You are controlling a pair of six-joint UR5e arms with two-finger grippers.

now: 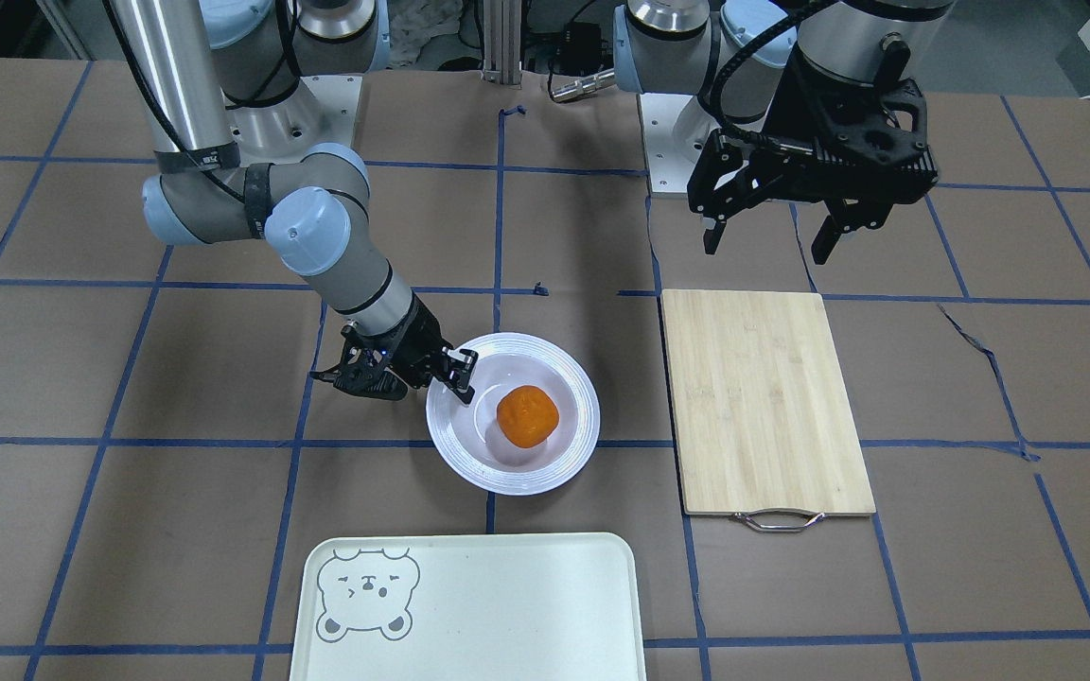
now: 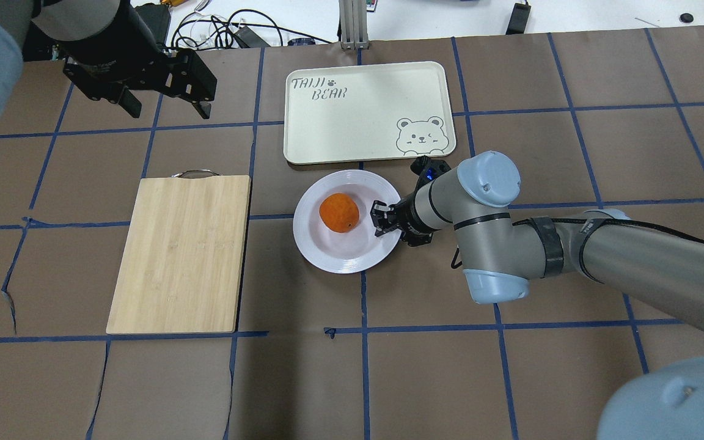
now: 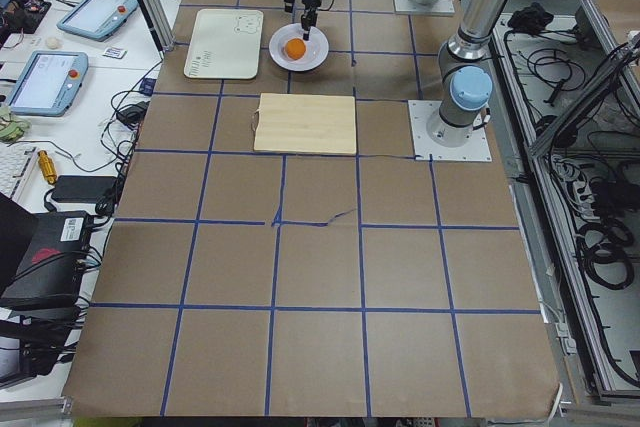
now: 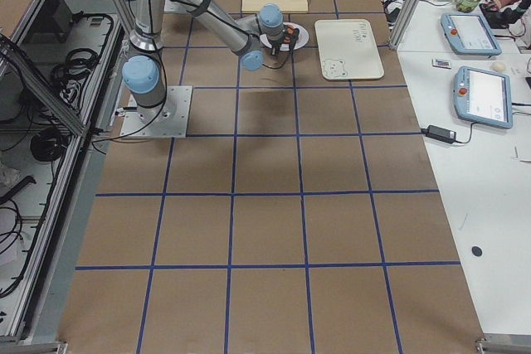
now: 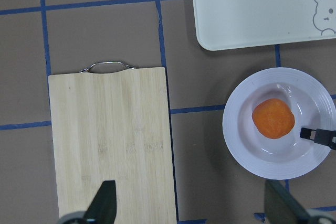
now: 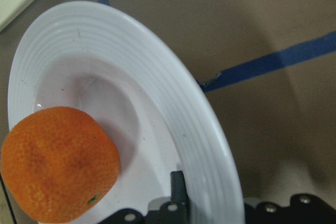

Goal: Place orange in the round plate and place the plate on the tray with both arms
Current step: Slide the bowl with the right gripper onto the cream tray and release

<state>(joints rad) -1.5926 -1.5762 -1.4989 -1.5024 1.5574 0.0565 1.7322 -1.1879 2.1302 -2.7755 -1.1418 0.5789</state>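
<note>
The orange (image 1: 527,415) lies in the sunken centre of the round plate (image 1: 507,478), which rests on the table. My right gripper (image 1: 458,374) reaches in low at the plate's edge and is shut on the rim. In the right wrist view one finger (image 6: 178,190) presses on the plate (image 6: 157,77) beside the orange (image 6: 58,163). The tray (image 1: 507,615) with its bear face lies apart from the plate, on the side away from the robot. My left gripper (image 1: 772,236) hangs open and holds nothing, high above the table near the cutting board.
A bamboo cutting board (image 1: 763,397) with a metal handle lies beside the plate, under the left arm's side. Blue tape lines cross the brown table cover. A narrow gap of table separates the plate (image 2: 340,260) from the tray (image 2: 352,122).
</note>
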